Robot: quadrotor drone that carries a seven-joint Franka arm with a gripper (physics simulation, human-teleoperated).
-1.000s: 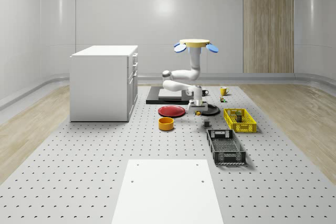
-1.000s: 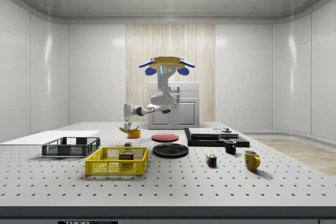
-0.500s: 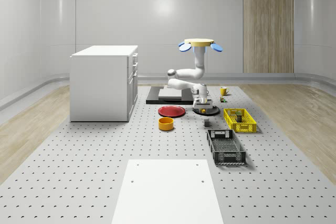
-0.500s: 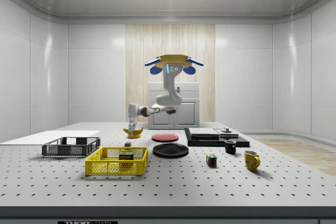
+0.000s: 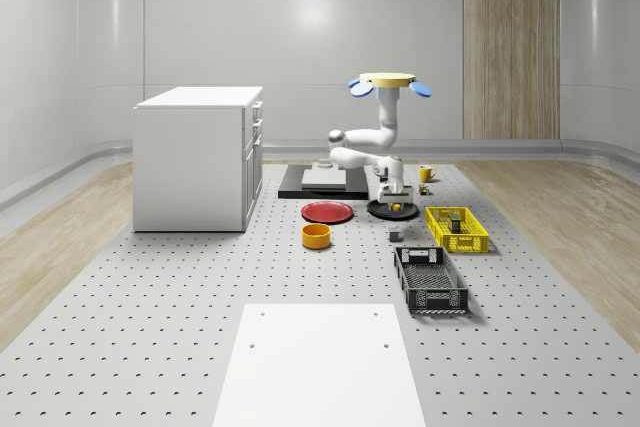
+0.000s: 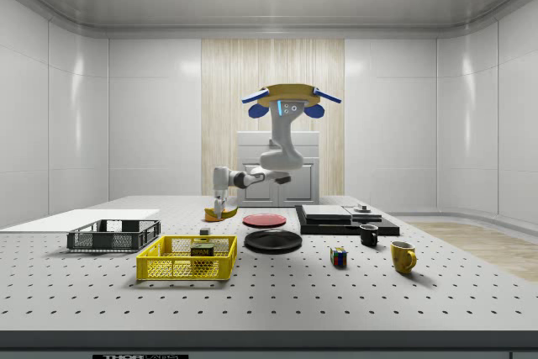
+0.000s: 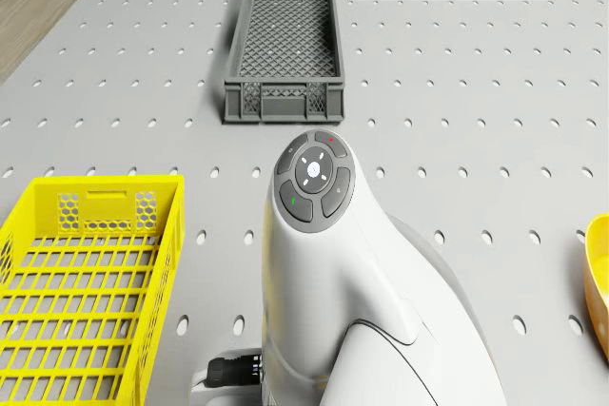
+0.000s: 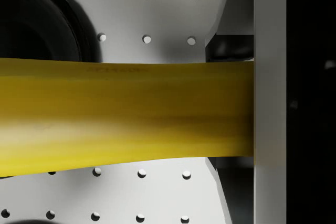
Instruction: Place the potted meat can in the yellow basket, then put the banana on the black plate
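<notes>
drone (image 5: 388,80) hovers; gripper (image 5: 397,202) grips banana (image 8: 126,114) beside black plate (image 5: 379,209)

The tabletop (image 7: 457,64) looks like matt grey metal, drilled with holes. The yellow basket (image 7: 86,311) and grey crate (image 7: 285,45) look like moulded plastic lattice. The arm (image 7: 352,301) casing is smooth, glossy white. The banana (image 8: 126,114) skin is smooth, softly sheened.
</notes>
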